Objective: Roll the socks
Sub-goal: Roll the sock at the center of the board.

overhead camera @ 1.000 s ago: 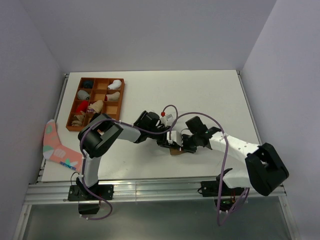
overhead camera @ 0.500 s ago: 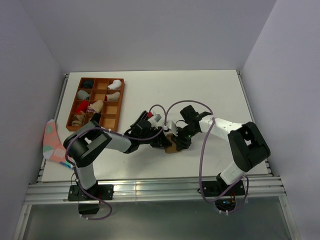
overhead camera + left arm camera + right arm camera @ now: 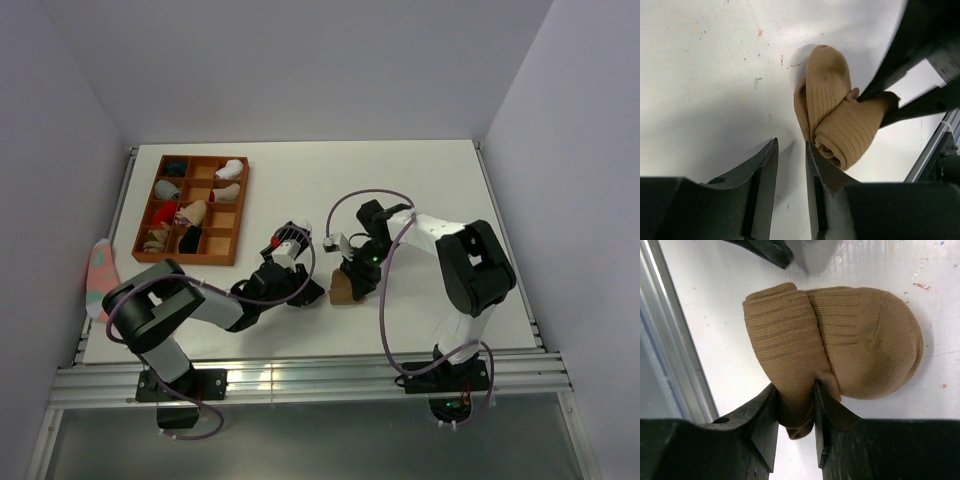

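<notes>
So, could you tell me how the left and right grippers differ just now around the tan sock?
The right gripper pinches a fold of the tan sock between its fingers; the left gripper holds nothing, with bare table between its fingers. The right gripper is on the sock's rolled end, while the left gripper sits beside the roll. Both are low over the table, fingers narrowly parted.

Ribbed, matt tan cloth sock (image 3: pixel 860 340); smooth white table (image 3: pixel 700 75), faintly speckled.

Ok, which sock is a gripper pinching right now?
The tan-brown sock, half rolled: the right gripper clamps its rolled end. The pink sock at far left and those in the tray lie untouched.
</notes>
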Tool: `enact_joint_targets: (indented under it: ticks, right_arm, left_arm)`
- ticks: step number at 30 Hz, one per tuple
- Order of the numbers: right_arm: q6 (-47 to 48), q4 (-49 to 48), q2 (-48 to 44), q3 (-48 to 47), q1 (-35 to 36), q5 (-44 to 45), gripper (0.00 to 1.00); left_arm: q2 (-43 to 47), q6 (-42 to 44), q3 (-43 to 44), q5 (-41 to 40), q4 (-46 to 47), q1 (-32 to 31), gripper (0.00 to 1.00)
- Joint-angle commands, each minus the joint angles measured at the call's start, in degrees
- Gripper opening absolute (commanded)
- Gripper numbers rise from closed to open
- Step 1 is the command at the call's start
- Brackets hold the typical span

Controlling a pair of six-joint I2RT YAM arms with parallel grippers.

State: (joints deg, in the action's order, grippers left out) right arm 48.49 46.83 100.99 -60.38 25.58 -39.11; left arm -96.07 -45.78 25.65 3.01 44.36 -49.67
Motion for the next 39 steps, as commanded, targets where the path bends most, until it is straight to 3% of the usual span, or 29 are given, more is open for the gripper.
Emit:
enact_joint_targets:
  ticks: [1, 7, 16, 23, 39]
  right_arm:
    - [1.25, 10.29, 5.08, -2.19, -0.97, 3.52, 0.20]
    - [1.70, 17.85, 11.15, -8.43, -2.38, 2.73, 0.20]
    - [6.35, 28.76, 18.97, -15.91, -3.26, 2.11, 0.20]
    - [5.13, 28.93, 21.26, -18.37, -3.26, 2.99, 0.20]
    - [3.89, 27.70, 22.94, -18.63, -3.26, 2.73, 0.20]
  left_arm:
    - [4.65, 4.73, -2.00, -5.81, 7.49, -1.57, 0.34]
    - [10.29, 12.97, -2.10, -6.44, 8.12, -5.08, 0.38]
    - [8.45, 23.54, 5.54, 4.02, -0.58, -7.81, 0.49]
    - [3.88, 25.48, 9.86, 7.63, -4.54, -8.69, 0.52]
    - [-3.33, 23.28, 11.53, 10.35, -0.33, -8.95, 0.53]
